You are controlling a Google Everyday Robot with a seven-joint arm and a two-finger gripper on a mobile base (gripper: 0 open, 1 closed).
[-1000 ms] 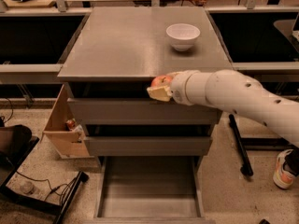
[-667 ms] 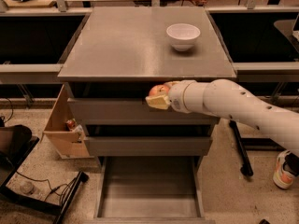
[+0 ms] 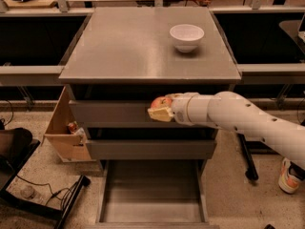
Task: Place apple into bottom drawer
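Note:
My gripper is at the end of the white arm that reaches in from the right. It is in front of the top drawer's front, well above the open bottom drawer. It is shut on the red apple, of which only the top shows between the fingers. The bottom drawer is pulled out at the foot of the grey cabinet and its grey floor is bare.
A white bowl stands on the cabinet top at the back right. An open cardboard box sits on the floor left of the cabinet. Cables and a black stand lie at lower left. A shoe is at right.
My gripper with the apple has moved down from the cabinet top's front edge to the level of the top drawer's front, and slightly left.

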